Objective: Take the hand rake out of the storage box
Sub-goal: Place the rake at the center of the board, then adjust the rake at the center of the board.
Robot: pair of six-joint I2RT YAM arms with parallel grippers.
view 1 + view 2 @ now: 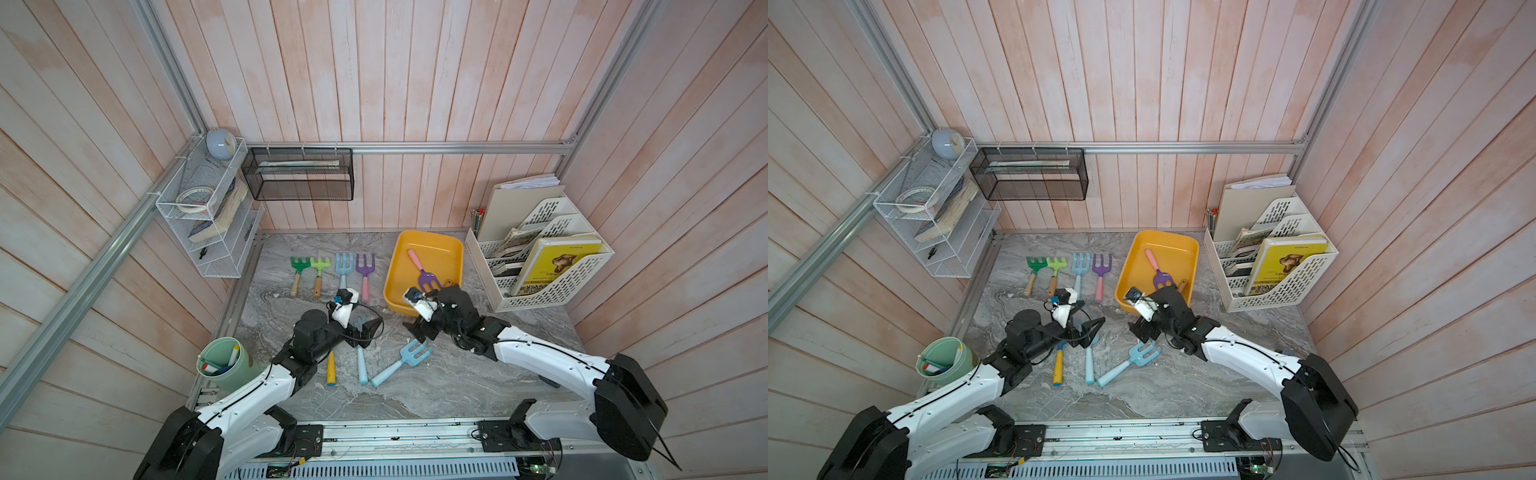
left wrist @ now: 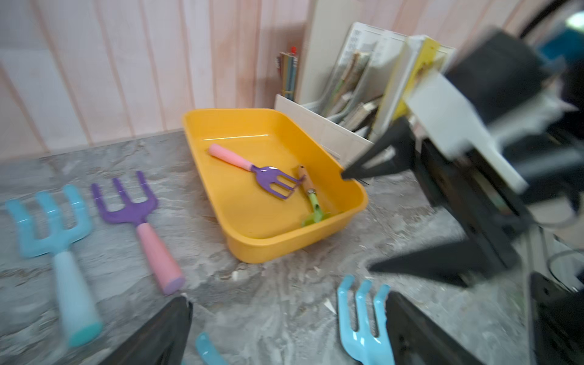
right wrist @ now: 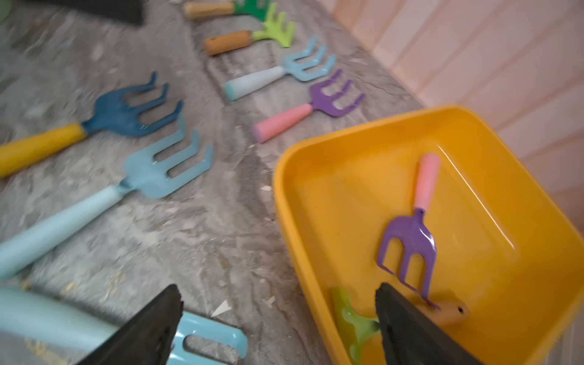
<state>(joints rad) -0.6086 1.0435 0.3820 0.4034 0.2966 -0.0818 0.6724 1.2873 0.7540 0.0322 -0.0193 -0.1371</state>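
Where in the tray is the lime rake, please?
In the left wrist view, the lime rake lies in the tray's near right corner, wooden handle touching the purple rake's tines, by the right pincer.

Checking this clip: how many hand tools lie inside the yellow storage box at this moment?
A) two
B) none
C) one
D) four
A: the storage box holds a purple rake with a pink handle and a light green rake with a wooden handle, as both wrist views show.
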